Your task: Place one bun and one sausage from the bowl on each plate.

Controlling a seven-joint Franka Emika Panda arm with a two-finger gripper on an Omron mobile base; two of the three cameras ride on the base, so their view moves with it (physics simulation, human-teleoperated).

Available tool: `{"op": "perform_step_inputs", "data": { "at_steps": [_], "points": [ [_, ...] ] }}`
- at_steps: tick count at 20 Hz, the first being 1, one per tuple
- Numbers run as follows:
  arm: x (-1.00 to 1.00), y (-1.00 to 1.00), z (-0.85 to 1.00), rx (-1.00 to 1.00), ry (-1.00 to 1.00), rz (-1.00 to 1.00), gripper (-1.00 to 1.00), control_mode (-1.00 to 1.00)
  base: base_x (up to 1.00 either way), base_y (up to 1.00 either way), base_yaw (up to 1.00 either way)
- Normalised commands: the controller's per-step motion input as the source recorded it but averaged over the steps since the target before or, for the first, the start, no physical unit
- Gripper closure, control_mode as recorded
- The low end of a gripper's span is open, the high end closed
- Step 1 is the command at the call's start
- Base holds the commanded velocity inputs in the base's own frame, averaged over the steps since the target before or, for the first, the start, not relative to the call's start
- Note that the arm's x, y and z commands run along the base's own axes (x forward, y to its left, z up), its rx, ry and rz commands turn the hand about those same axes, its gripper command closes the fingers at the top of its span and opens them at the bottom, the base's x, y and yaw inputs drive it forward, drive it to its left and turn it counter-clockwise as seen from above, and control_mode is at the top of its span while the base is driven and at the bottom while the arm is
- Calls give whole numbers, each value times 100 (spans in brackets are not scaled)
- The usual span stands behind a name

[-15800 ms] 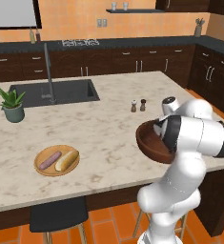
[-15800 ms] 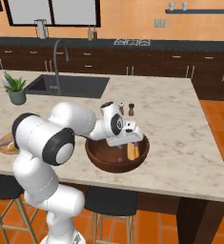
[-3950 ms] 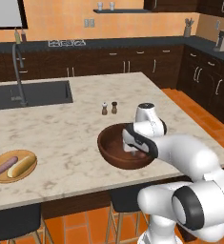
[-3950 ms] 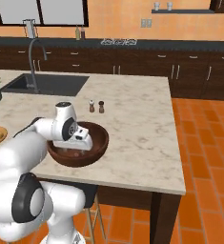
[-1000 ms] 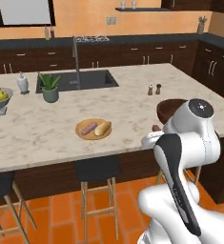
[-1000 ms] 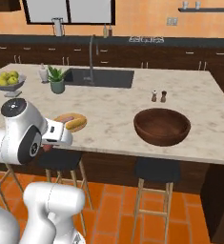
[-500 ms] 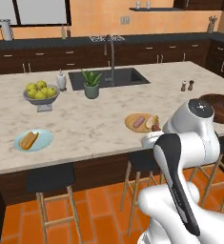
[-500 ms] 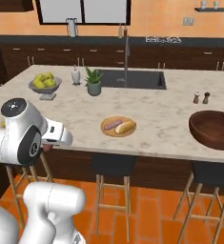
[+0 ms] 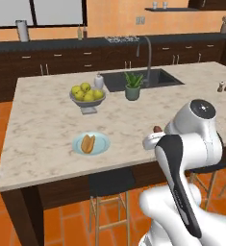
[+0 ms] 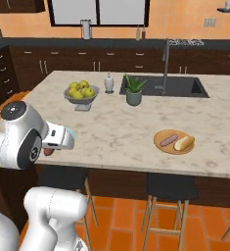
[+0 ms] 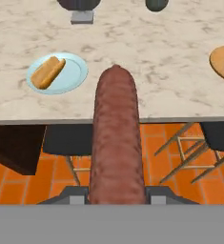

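Claw (image 11: 117, 195) clamped on a sausage (image 11: 116, 138), off the bench (image 11: 147, 102) edge. Pale blue plate (image 11: 57, 73) carries one bun (image 11: 47, 72).

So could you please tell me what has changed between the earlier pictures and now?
The base has driven left along the island, so both base views shifted. The tool, which was in the wooden bowl earlier, now holds a sausage, short of the blue plate. That plate carries one bun. The wooden plate keeps its bun and sausage.
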Motion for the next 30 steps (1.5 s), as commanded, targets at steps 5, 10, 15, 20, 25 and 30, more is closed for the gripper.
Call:
{"op": "perform_step_inputs", "data": {
  "at_steps": [5,10,15,20,25,30],
  "points": [
    [11,6,0,0,0,0,100,-100,51,70,-2],
    [93,1,-21,0,3,0,100,-100,0,0,0],
    [87,8,-72,0,10,0,100,-100,0,0,0],
    [55,21,-75,0,9,0,100,-100,0,0,0],
    [38,3,-60,0,1,0,100,-100,0,0,0],
    [66,0,-31,0,1,0,100,-100,0,0,0]
  ]
}}
